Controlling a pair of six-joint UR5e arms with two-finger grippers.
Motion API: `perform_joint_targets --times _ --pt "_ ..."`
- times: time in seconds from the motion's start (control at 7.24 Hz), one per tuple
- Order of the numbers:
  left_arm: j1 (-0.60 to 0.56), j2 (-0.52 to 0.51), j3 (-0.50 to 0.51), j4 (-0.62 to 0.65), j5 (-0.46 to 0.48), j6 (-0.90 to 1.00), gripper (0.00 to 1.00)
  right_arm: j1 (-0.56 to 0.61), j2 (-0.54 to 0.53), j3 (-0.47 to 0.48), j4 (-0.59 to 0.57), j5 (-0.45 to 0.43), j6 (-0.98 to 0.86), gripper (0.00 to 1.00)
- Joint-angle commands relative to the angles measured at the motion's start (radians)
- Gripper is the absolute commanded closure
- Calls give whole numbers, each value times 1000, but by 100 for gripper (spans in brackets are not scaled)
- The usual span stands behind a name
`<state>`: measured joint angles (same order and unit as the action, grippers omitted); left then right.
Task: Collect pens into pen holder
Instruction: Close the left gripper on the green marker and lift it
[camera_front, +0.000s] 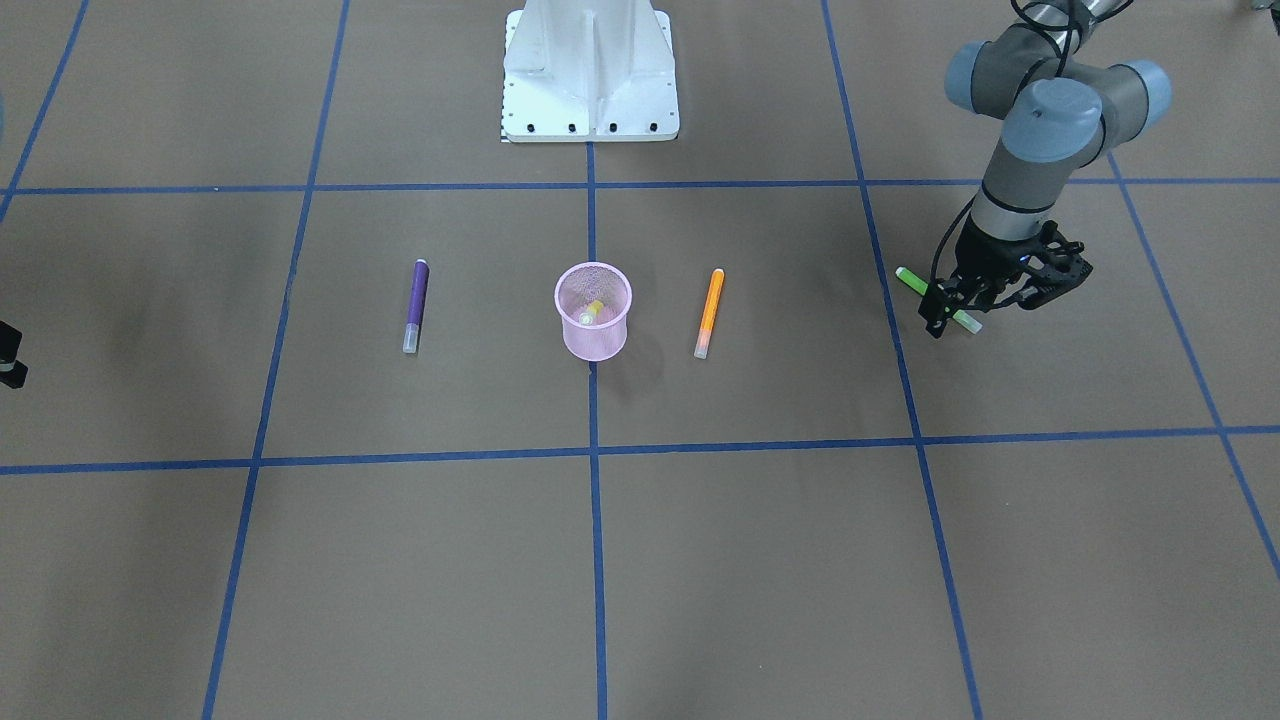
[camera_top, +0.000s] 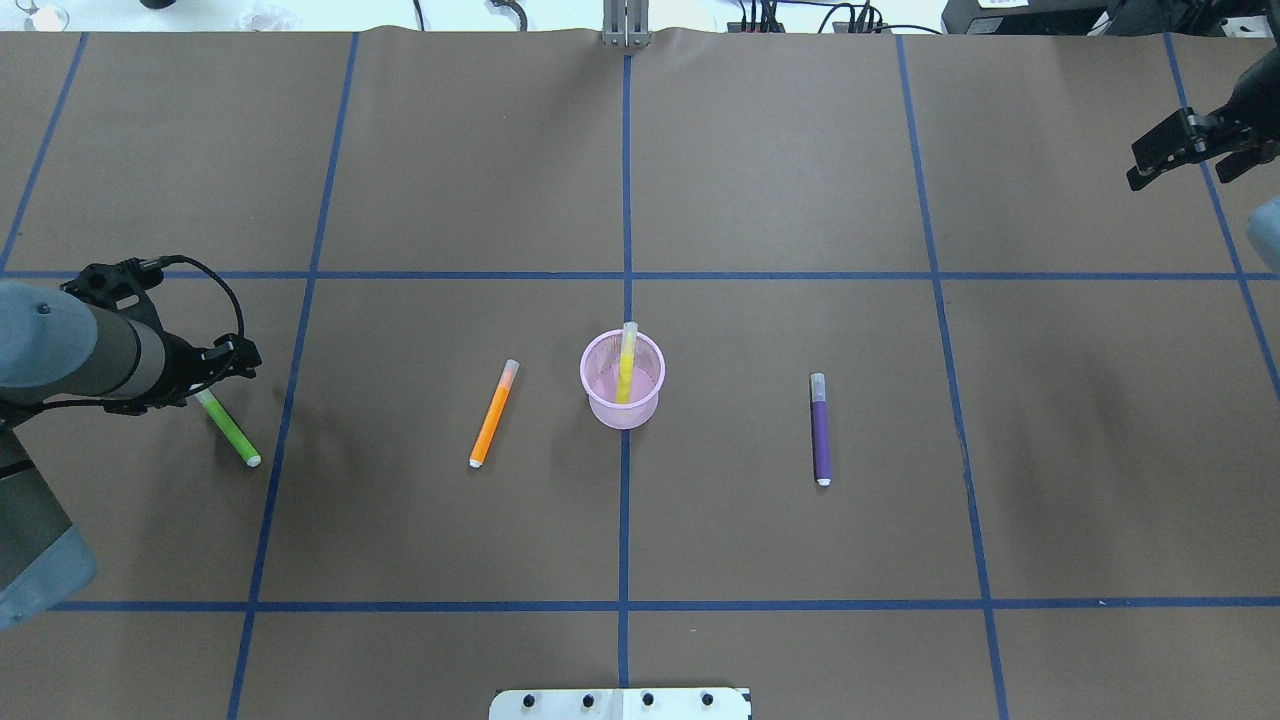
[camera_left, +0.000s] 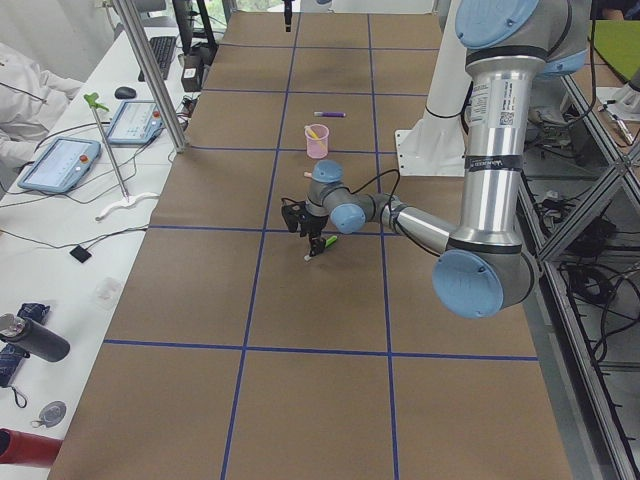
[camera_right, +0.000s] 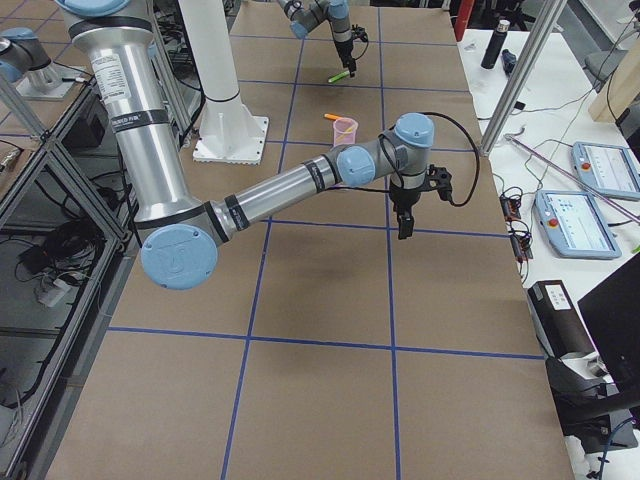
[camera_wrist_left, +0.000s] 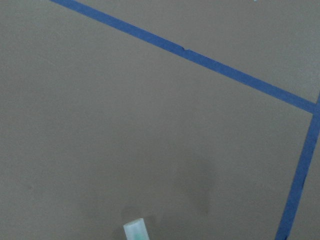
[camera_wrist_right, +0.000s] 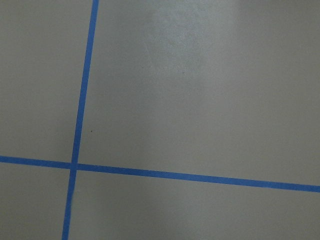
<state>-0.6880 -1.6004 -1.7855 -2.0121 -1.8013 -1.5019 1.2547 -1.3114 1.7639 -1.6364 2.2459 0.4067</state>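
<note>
The pink mesh pen holder (camera_top: 607, 408) (camera_front: 603, 342) stands at the table's centre. A yellow pen (camera_top: 626, 358) leans upright inside it. An orange pen (camera_top: 494, 414) (camera_front: 709, 313) lies flat to its left in the overhead view. A purple pen (camera_top: 820, 430) (camera_front: 416, 305) lies flat to its right. Far left, the green pen (camera_top: 232, 432) (camera_front: 912, 281) sits low at the table. My left gripper (camera_front: 945, 312) (camera_top: 210, 385) is closing on it near the capped end. The pale cap (camera_wrist_left: 136, 231) shows in the left wrist view. My right gripper (camera_top: 1178, 180) hangs open and empty at the far right.
The white robot base plate (camera_front: 590, 70) (camera_top: 620, 703) sits at the near-robot edge. Blue tape lines (camera_wrist_right: 165, 174) grid the brown table. Beyond the far edge, a side bench holds tablets (camera_left: 62, 163), and crumpled white plastic (camera_left: 20, 100) shows there.
</note>
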Motion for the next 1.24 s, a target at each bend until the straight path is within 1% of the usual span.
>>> perform_joint_targets --times 0.0,0.28,0.83,0.97,1.1 --pt "5 2 -2 6 2 -61 31 0 0 -3 1 -2 3 0" --pt "5 5 -2 6 3 -66 40 -1 -2 -3 1 -3 4 0" --pt "15 20 -2 4 3 -67 40 0 -2 -3 1 -5 3 0" --pt "16 25 -2 4 3 -67 41 0 -2 -3 1 -5 3 0" --pt "19 25 -2 4 5 -67 44 0 -2 -3 1 -5 1 0"
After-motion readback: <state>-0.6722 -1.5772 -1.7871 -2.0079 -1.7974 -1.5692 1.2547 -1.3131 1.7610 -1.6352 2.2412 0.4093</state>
